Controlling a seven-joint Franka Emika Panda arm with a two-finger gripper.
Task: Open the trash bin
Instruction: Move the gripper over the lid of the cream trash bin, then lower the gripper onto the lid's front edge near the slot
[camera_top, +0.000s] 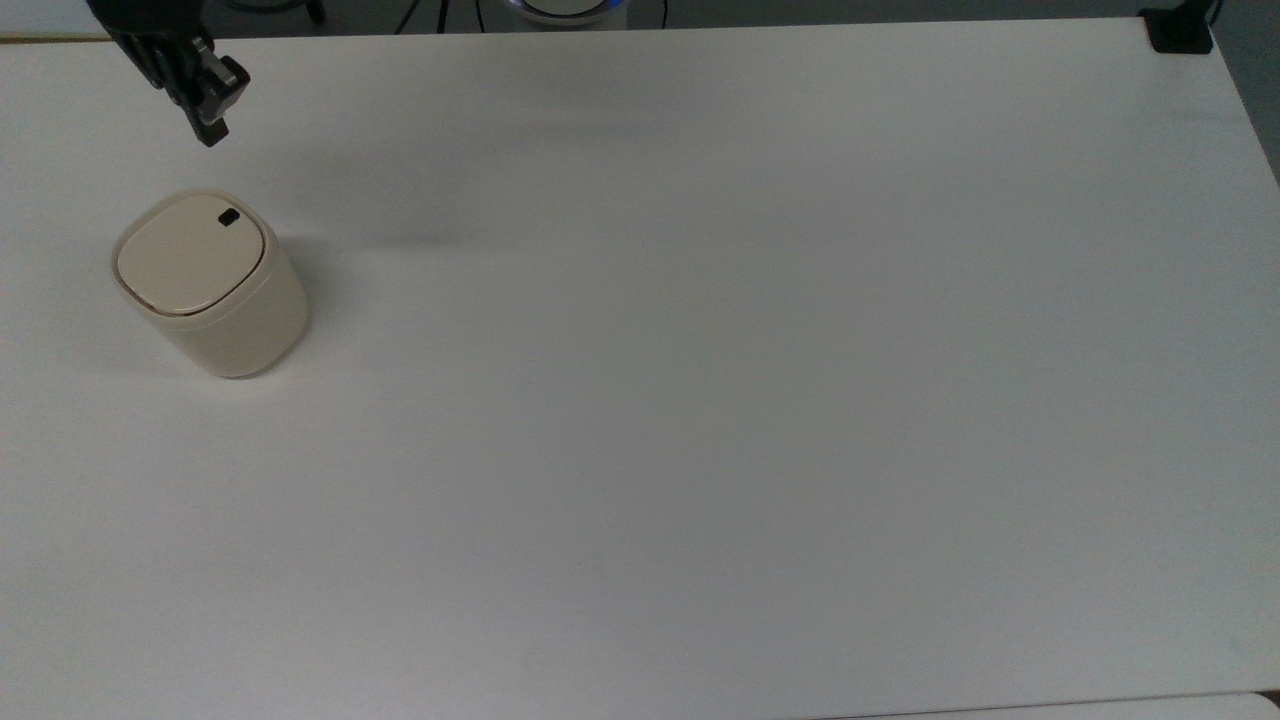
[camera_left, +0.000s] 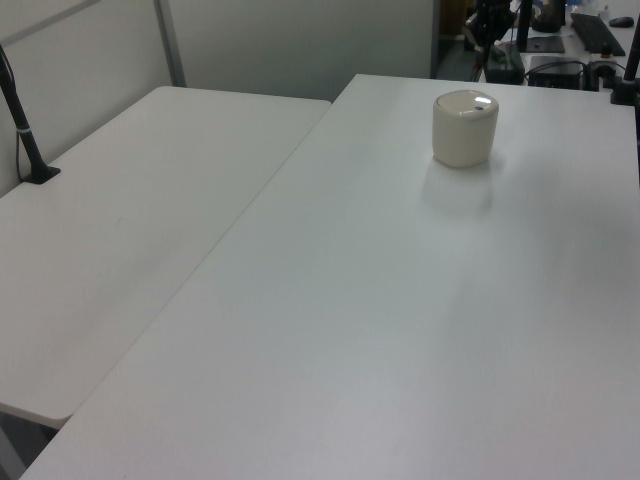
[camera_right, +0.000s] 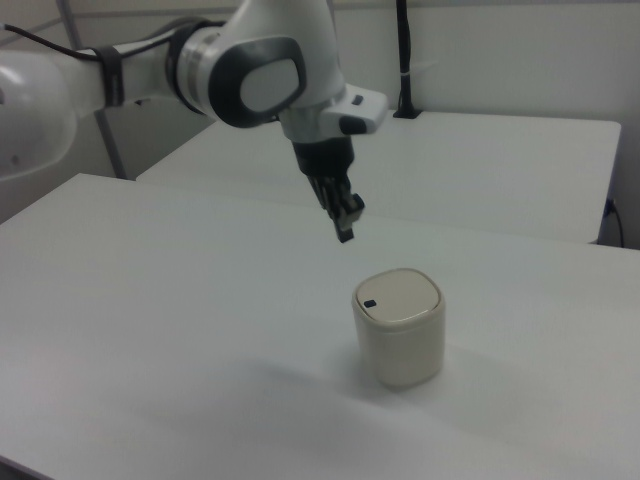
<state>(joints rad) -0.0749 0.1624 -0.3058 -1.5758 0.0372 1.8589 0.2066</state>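
Note:
The cream-beige trash bin (camera_top: 210, 285) stands upright near the top view's left edge, with its flat lid down and a small black button (camera_top: 228, 217) at the lid's far corner. It also appears in the left view (camera_left: 465, 128) and the right view (camera_right: 400, 325). My gripper (camera_top: 210, 132) hangs in the air beyond the bin, pointing down, and its fingers look shut with nothing between them. In the right view the gripper (camera_right: 345, 232) is above and slightly left of the lid, clear of it.
The bin rests on a wide white table (camera_top: 700, 400). A black clamp (camera_top: 1180, 30) sits on its far right corner. A second white table (camera_left: 130, 200) adjoins it, carrying a black post (camera_left: 25, 130).

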